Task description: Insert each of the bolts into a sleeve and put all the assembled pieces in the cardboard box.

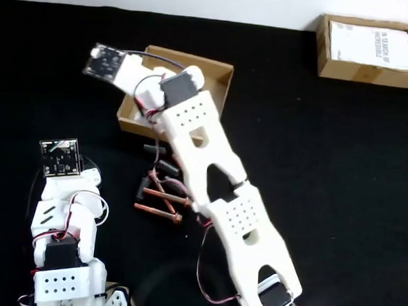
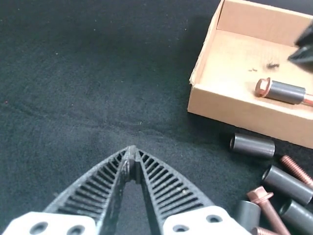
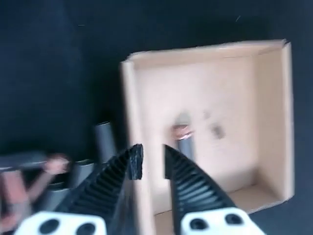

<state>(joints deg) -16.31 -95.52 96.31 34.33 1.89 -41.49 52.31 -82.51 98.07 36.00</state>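
Inside the cardboard box (image 2: 234,105), one sleeved bolt (image 2: 281,92) beneath the spread right claw (image 3: 151,156); left claw (image 2: 131,152) pressed together.

The bench (image 2: 73,73) is covered in black cloth, matt and faintly fuzzy, like felt. The open brown cardboard box (image 2: 234,110) is matt, with raw cut edges and a slightly scuffed floor. The copper-coloured bolts (image 2: 268,208) look like metal, with a soft sheen and rough threaded shanks. The dark grey cylindrical sleeves (image 2: 252,145) are smooth with a dull gleam; whether they are metal or plastic cannot be told. Both arms' jaws are black plastic, matt and ribbed. The arm shells (image 1: 204,146) are smooth white plastic with perforated panels. At the bench's far right corner, a second cardboard box (image 1: 365,73) holds white printed paper (image 1: 370,45).
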